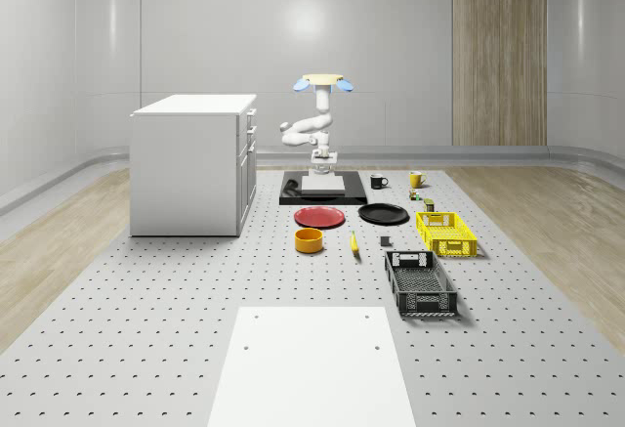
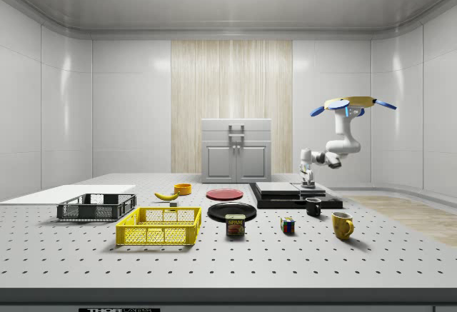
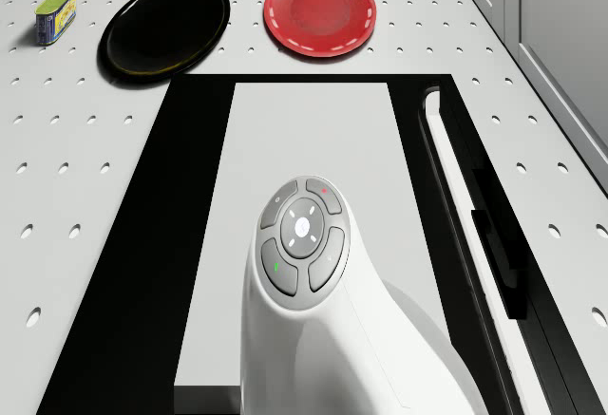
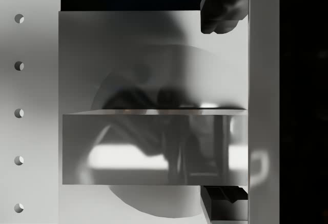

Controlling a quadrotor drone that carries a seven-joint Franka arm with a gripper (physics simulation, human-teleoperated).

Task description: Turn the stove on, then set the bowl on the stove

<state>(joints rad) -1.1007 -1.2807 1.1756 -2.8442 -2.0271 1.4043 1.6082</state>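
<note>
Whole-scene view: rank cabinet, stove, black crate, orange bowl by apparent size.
1. cabinet
2. black crate, larger than the stove in apparent area, and it sits nearer the camera
3. stove
4. orange bowl

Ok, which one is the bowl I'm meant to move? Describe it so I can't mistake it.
Start at the white cabinet on the whole-scene view's left. On the table in front of its right corner lies a red plate, and the bowl sits just nearer the camera than that plate. It is the only orange, deep, round dish; the red plate and the black plate are flat.
</note>
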